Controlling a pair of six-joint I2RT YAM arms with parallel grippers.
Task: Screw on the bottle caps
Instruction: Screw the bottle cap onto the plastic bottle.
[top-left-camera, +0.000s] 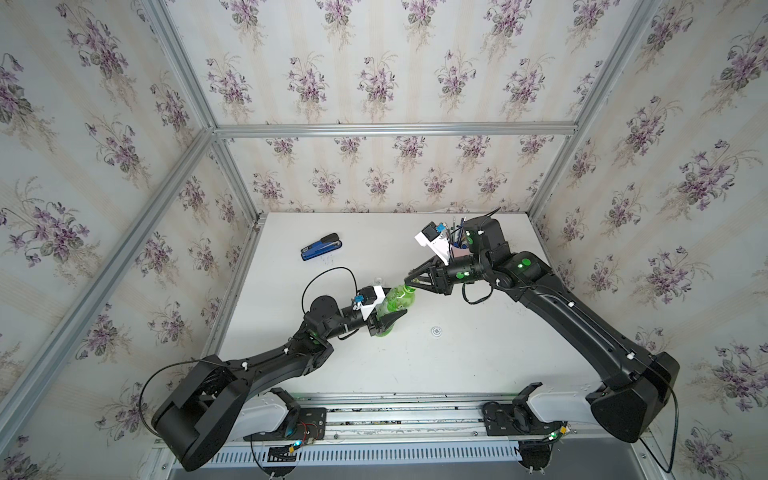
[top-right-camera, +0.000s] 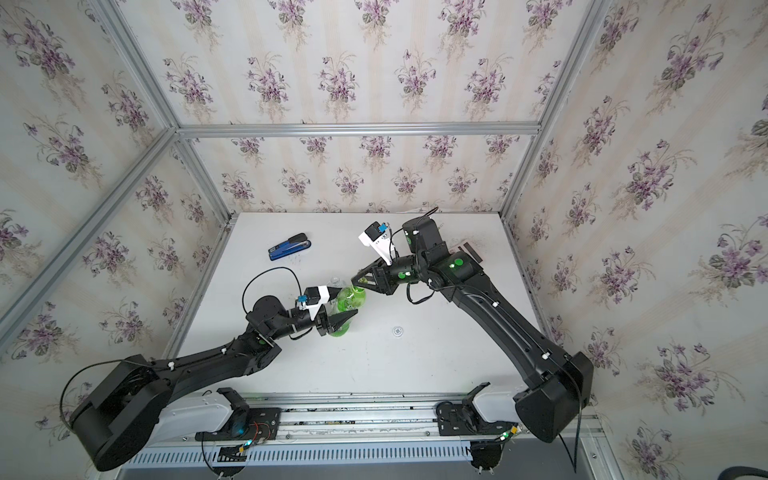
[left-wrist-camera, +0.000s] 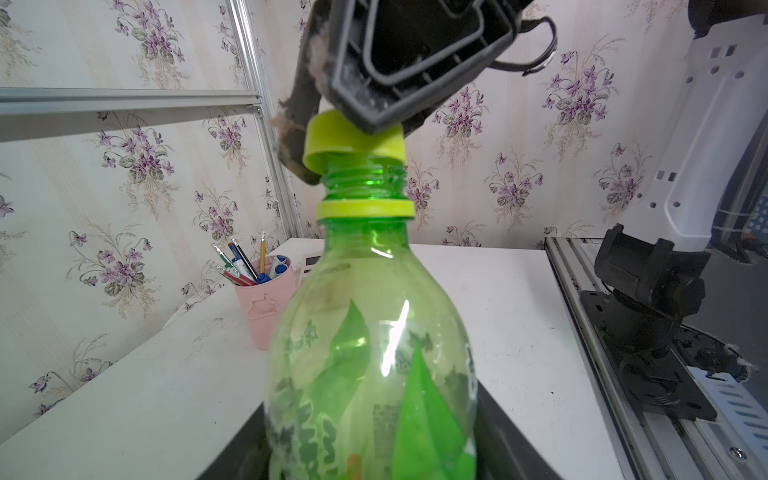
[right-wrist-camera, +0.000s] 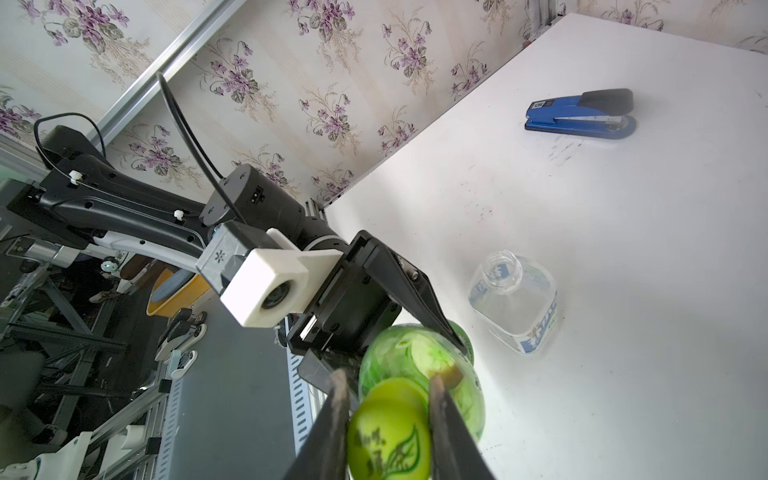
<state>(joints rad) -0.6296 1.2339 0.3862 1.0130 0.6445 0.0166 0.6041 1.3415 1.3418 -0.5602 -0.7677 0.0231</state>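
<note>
Yellow-green cap sits tilted on green bottle mouth, pinched in right claw, arm extended sideways. Left claw, arm low, clamps bottle body mid-tabletop.

Both top views look steeply down from high above the near edge onto the whole table; each wrist view, close in, faces the green bottle from opposite sides.
</note>
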